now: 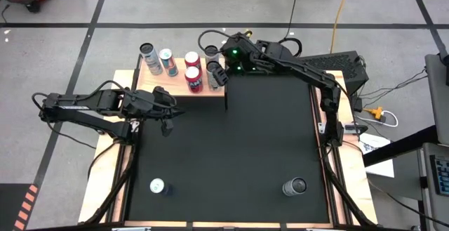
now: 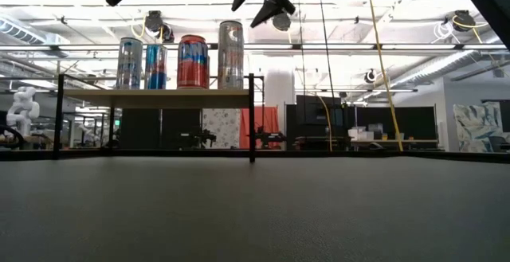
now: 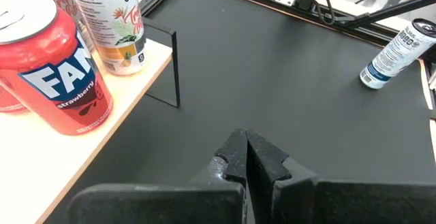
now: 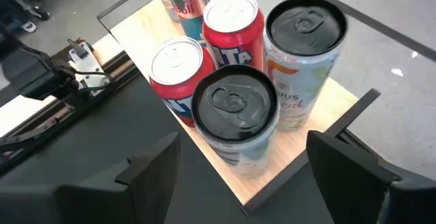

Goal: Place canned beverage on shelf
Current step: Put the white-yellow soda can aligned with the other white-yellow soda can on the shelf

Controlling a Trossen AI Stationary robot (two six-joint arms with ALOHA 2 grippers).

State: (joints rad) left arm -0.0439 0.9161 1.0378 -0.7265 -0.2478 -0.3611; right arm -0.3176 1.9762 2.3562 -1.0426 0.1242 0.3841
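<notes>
The shelf (image 1: 158,83) is a pale wood board on a thin black frame at the mat's far left, and several cans stand upright on it. A black-topped silver can (image 4: 235,112) stands near the shelf's right end, beside two red cans (image 4: 176,71) and a white black-topped can (image 4: 303,40). My right gripper (image 4: 238,166) hangs open just to the right of the silver can. Its fingers (image 4: 153,169) stand apart on either side and touch nothing. My left gripper (image 3: 245,149) is shut and empty, hovering over the mat by the shelf's near edge (image 1: 168,115).
Two more cans stand on the black mat near its front edge, one at the left (image 1: 157,186) and one at the right (image 1: 295,187). Wooden strips edge the mat. The middle of the mat lies bare between the arms.
</notes>
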